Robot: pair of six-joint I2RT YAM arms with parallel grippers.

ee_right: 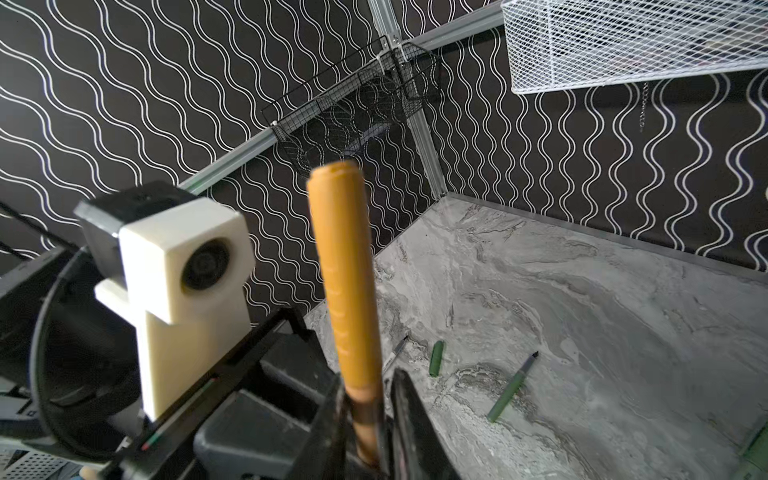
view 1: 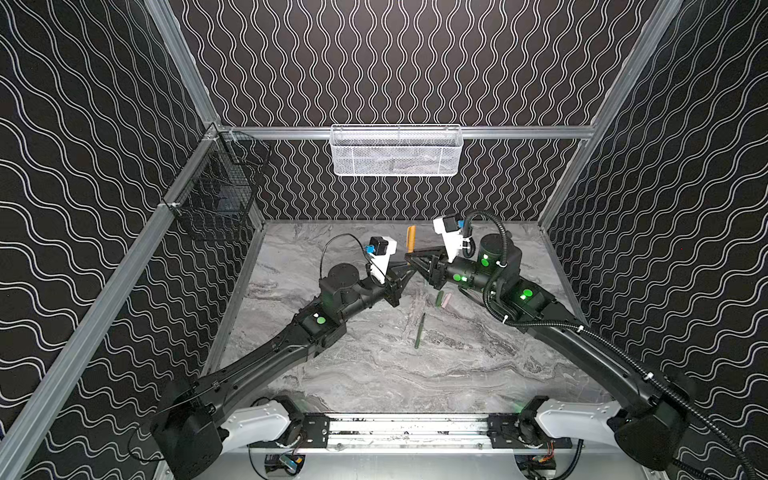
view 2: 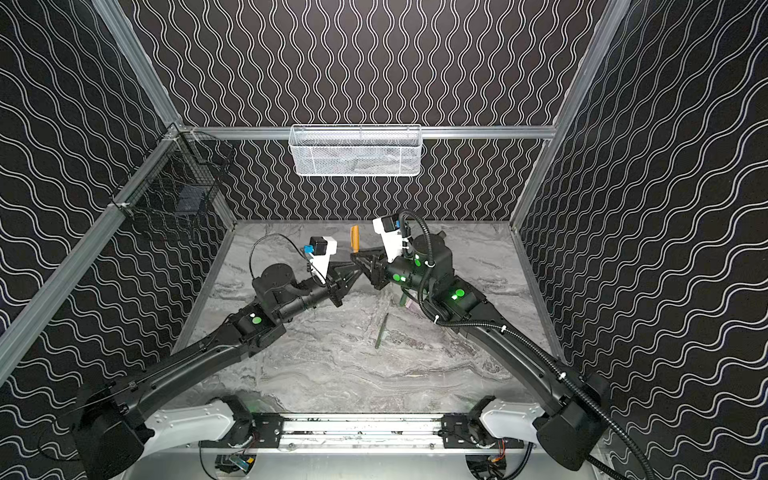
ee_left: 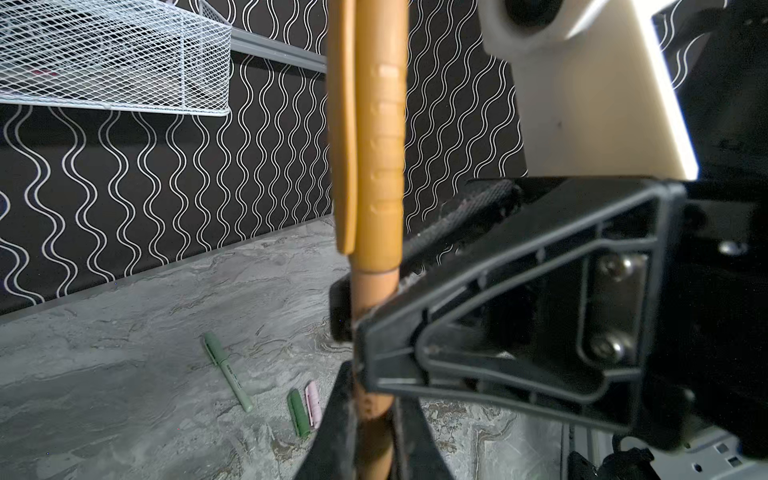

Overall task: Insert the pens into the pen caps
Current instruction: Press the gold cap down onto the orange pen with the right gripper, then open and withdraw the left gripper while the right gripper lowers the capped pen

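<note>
An orange-brown pen (ee_left: 370, 415) stands upright above the middle back of the table, with its orange-brown cap (view 1: 411, 237) (view 2: 355, 237) (ee_right: 345, 270) on its upper end. My left gripper (view 1: 409, 271) (ee_left: 372, 436) is shut on the barrel low down. My right gripper (view 1: 409, 255) (ee_right: 370, 415) is closing on the same barrel just under the cap, coming from the opposite side. A dark green pen (view 1: 419, 330) (ee_right: 513, 386) lies uncapped on the table. A dark green cap (view 1: 439, 298) (ee_left: 299, 411) and a pink cap (view 1: 446, 300) (ee_left: 312, 405) lie side by side.
A pale green pen (ee_left: 227, 370) with its cap on lies on the marble table (view 1: 374, 374). A thin whitish pen (ee_right: 397, 353) peeks out behind my right fingers. A white mesh basket (view 1: 395, 151) hangs on the back wall and a black wire basket (view 1: 216, 187) on the left wall.
</note>
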